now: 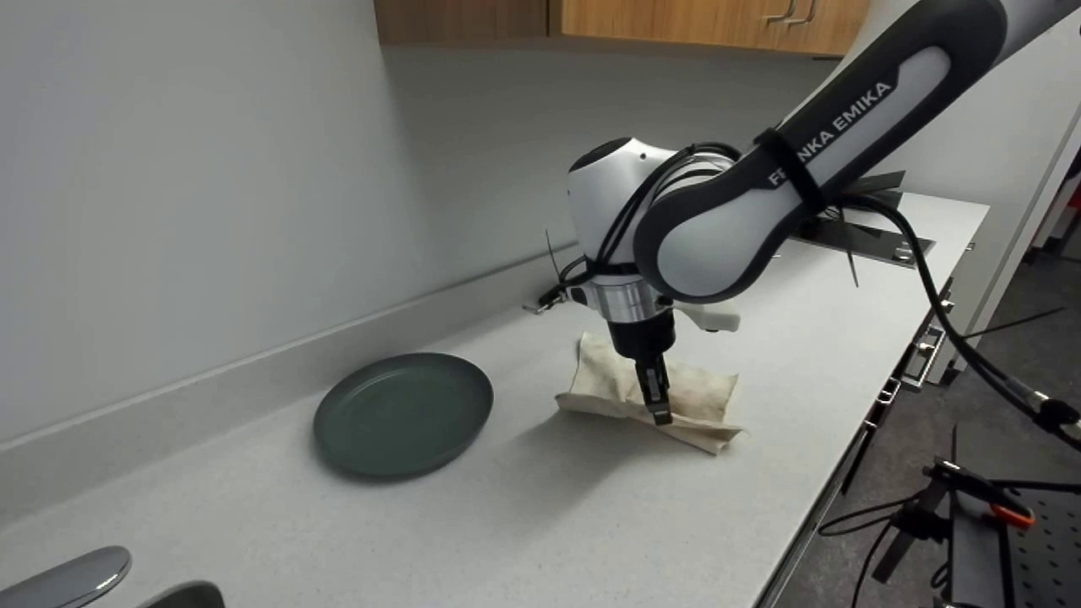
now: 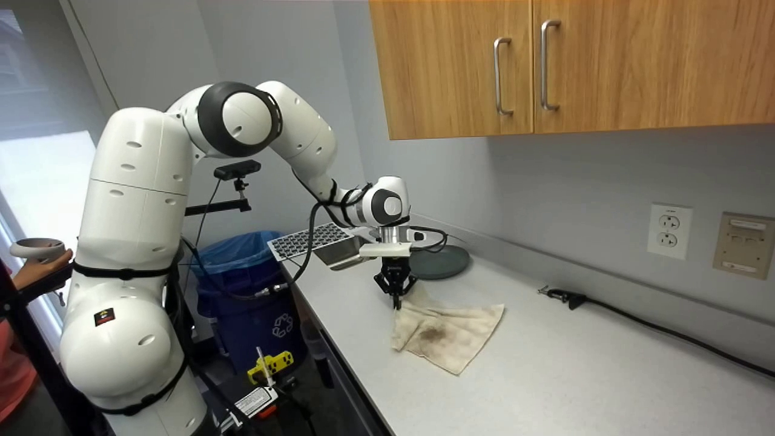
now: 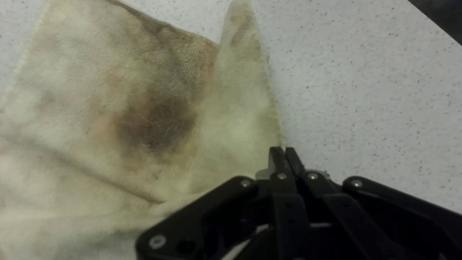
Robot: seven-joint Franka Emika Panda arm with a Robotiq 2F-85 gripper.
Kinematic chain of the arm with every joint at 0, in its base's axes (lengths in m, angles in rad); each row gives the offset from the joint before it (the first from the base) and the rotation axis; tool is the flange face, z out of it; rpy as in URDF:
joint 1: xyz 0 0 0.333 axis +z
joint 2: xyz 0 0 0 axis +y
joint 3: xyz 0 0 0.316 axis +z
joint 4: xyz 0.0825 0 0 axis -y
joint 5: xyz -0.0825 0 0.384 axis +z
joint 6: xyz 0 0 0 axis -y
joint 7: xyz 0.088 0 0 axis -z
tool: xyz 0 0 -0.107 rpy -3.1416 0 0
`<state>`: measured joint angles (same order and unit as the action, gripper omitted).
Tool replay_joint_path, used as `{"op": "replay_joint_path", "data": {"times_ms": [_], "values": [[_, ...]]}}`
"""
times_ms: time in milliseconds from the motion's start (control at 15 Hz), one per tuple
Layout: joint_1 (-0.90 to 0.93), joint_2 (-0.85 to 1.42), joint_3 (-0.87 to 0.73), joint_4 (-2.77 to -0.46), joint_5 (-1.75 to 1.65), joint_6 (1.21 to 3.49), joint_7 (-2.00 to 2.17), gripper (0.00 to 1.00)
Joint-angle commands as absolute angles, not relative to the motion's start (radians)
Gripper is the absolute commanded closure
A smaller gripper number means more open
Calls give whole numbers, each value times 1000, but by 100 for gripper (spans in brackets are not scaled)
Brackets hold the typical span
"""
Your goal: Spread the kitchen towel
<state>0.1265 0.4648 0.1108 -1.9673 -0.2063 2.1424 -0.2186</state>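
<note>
Wrist view gives me the kitchen towel (image 3: pixel 133 83) close up: most of it lies roughly flat, with a dark stain (image 3: pixel 157 121) on its face and a crease (image 3: pixel 104 182) running off from the middle. Along one edge a paler flap (image 3: pixel 238 108) is turned up or folded over; I can't quite tell which. My jaws are closed at the hem (image 3: pixel 273 97) of that flap, tips side by side, and the cloth runs right up to them, so I read this as a pinch on the towel's edge. In an exterior view that edge rises at the tips, and a corner of cloth shows below it on the table (image 1: pixel 473 540).

I take the step in hand to be opening out this turned edge, with the spreading partly done. Next I'd want a low, slow pull outward, away from the stain, then a release once the flap lies down. Too hard a tug could drag the whole cloth instead of unfolding it.

Farther out, a dark green plate (image 1: pixel 404 415) sits near the towel but apart from it. My arm (image 2: pixel 242 118) reaches over the table, and wooden cabinets (image 2: pixel 454 72) hang above.
</note>
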Motion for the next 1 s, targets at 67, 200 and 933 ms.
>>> {"op": "replay_joint_path", "data": {"times_ms": [67, 200, 933], "values": [[165, 414, 127, -2045, -225, 2134, -177, 100], [177, 409, 136, -2056, -218, 2129, -175, 100], [200, 446, 160, -2107, -231, 2224, -146, 65]]}}
